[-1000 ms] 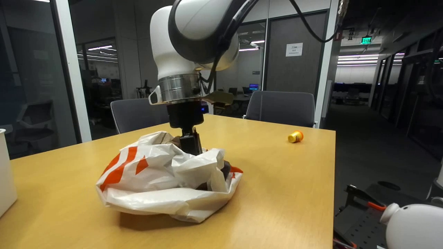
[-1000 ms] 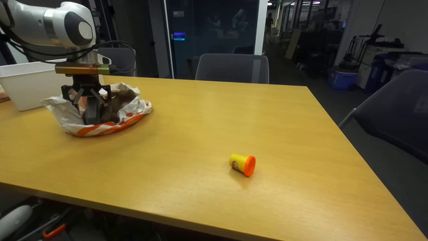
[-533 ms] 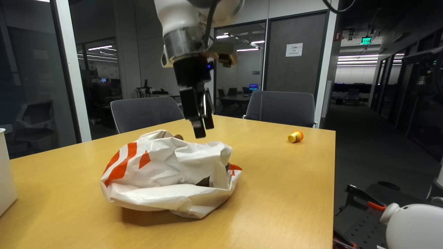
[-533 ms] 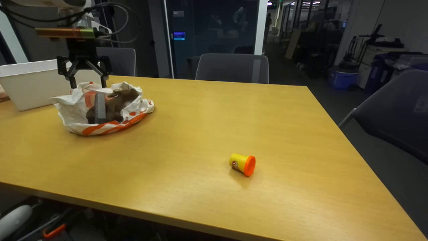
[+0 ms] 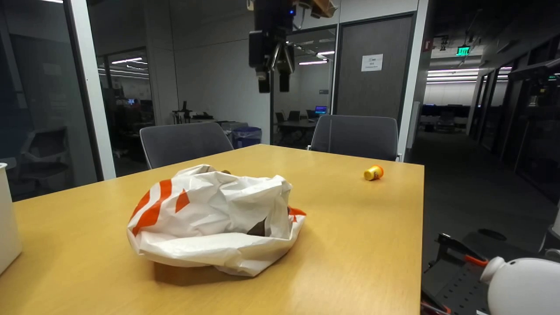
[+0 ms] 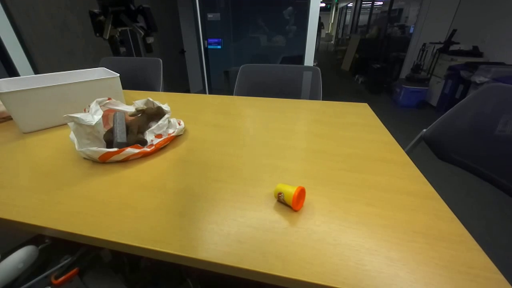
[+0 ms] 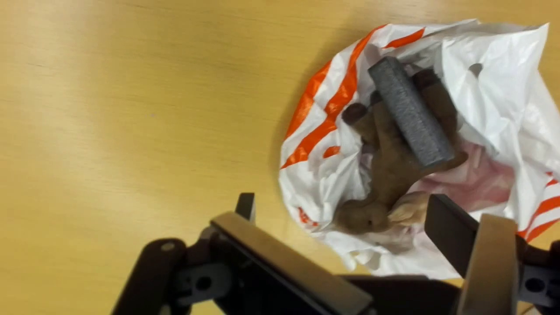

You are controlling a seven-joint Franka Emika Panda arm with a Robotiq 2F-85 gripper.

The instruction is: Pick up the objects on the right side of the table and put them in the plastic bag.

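In an exterior view, a white rectangular bin (image 6: 60,102) is set at the left of the tan wooden table (image 6: 224,152), its right end near the far edge. Toward the near edge from the bin, and apart from it, the white plastic bag (image 6: 86,136) with orange-red stripes is laid, its mouth spread open. Inside the bag a dark gray block (image 6: 119,130) can be seen, with a brown plush animal (image 6: 138,126) partly at its right; in the wrist view the block is shown laid across the plush animal. The gripper (image 5: 274,85) is seen well above the table in both exterior views, and in the wrist view its fingers (image 7: 450,229) are shown spread wide apart. Farther right, beyond the far edge, a gray chair (image 6: 278,82) is placed. Between the near edge and the right edge, outside the bag and well apart from it, a yellow tub (image 6: 290,197) is laid on its side, its orange lid (image 6: 299,199) turned toward the right edge. Past that edge, a second gray chair (image 6: 468,128) is partly seen.
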